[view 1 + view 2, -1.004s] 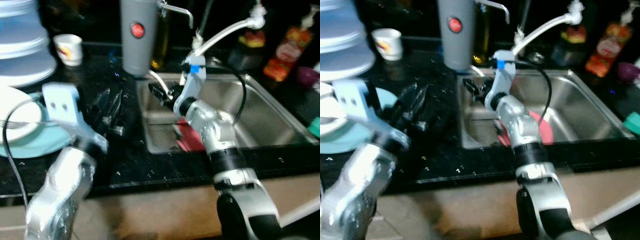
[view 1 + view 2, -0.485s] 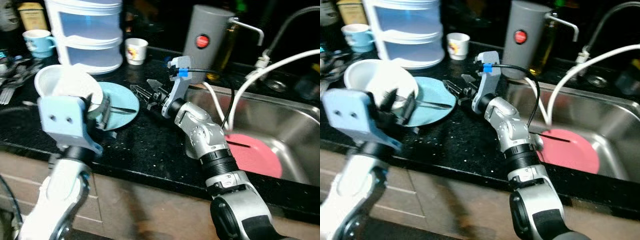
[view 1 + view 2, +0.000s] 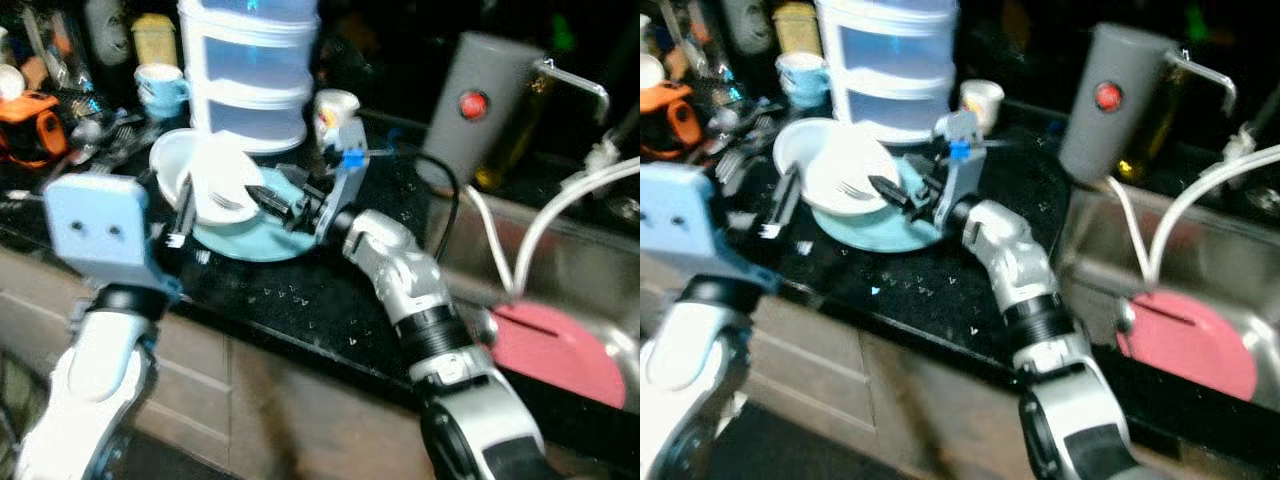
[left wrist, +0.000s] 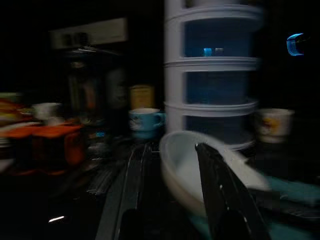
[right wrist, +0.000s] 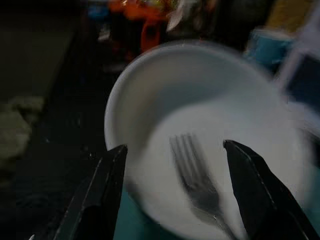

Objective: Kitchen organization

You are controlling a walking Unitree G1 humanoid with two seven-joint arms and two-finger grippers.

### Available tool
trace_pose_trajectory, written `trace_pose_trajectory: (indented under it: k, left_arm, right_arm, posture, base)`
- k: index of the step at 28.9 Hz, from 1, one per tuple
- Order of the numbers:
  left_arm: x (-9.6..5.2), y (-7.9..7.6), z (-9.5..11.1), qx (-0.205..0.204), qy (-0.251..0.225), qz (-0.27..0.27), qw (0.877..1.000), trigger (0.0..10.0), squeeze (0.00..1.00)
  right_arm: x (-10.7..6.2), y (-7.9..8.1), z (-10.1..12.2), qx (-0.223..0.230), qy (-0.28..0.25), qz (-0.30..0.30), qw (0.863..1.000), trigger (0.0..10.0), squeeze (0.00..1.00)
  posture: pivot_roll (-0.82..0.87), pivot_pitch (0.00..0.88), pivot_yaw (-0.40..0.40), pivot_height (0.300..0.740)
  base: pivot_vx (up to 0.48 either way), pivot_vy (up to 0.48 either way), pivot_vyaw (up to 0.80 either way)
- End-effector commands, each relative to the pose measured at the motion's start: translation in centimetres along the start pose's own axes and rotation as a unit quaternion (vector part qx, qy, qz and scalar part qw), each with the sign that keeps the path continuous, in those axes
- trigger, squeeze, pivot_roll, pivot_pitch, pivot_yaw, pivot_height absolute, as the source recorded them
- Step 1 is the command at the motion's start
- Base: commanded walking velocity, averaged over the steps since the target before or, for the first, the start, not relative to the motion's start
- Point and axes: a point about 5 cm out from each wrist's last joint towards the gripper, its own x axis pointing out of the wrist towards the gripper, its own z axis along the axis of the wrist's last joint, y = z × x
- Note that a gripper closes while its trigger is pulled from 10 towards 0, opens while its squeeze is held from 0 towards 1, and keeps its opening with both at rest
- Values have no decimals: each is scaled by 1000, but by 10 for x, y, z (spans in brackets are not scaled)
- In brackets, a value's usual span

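Right end effector [image 3: 268,200] at centre frame, fingers spread wide and empty, poised just above the white bowl [image 3: 830,178] — a fork [image 5: 197,175] resting inside it, framed between the two black fingers [image 5: 97,195] in the wrist view. Bowl sitting on the teal plate [image 3: 255,240] on the dark bench [image 3: 320,300], upper left of centre, in front of the stacked white containers [image 3: 250,75]. Left end effector [image 3: 182,215] at left, beside the bowl's rim — fingers parted, holding nothing.
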Motion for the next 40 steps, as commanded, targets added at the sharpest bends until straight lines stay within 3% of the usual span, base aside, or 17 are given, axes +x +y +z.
trace_pose_trajectory:
  k: [1,7,14,26,31,40]
  left_arm:
    - [-1,-2,-3,2,11,-3,1000,10000,0]
    - [-1,-3,-2,0,11,-5,1000,10000,0]
    - [1,-7,-2,-6,13,-11,1000,10000,0]
    - [4,-10,-3,-12,16,-20,1000,10000,0]
    - [5,-10,-3,-12,16,-23,1000,10000,0]
    - [5,-11,-3,-15,16,-25,999,10000,0]
  right_arm:
    - [2,-2,-2,-26,12,-19,999,10000,0]
    - [3,-5,0,-40,18,-27,999,10000,0]
    - [1,-27,13,-43,11,-62,997,10000,0]
    - [-4,-37,18,-38,12,-51,998,10000,0]
    - [-11,-39,17,-9,21,10,1000,10000,0]
    - [-17,-43,19,36,5,18,999,10000,0]
  posture:
    - [265,0,-131,740]
    - [262,0,-131,740]
    - [254,0,-129,740]
    - [243,0,-121,740]
    - [236,0,-119,740]
    - [230,0,-118,740]
  base:
    - [0,0,0]
    - [0,0,0]
    - [0,0,0]
    - [0,0,0]
    - [0,0,0]
    - [0,0,0]
